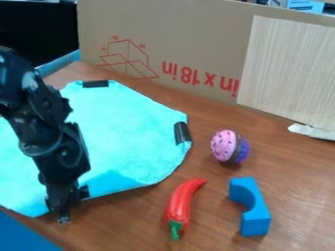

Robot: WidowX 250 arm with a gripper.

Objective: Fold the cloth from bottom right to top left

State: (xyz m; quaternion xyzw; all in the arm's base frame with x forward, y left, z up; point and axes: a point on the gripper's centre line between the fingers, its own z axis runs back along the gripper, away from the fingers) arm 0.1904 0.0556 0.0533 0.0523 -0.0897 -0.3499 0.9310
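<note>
On the left of the bench, camera view: the black arm comes in from the upper left and hangs down in front of the cloth.
Claw: the claw is low at the cloth's bottom edge, toward the left; whether it stands wide or narrow, or has hold of the cloth, I cannot tell.
Cloth: turquoise, spread over the left half of the bench, with a deeper blue patch along its lower edge and its left part running out of view.
Black strips: one on the cloth's top edge, another on its right edge.
Red pepper: the pepper lies right of the claw, green stem toward the viewer.
Blue block: the notched block is right of the pepper, apart from it.
Round toy: pink and purple, the toy sits between cloth and block, farther back.
Backdrop: cardboard with red print, a pale wood-grain panel against its right part.
</note>
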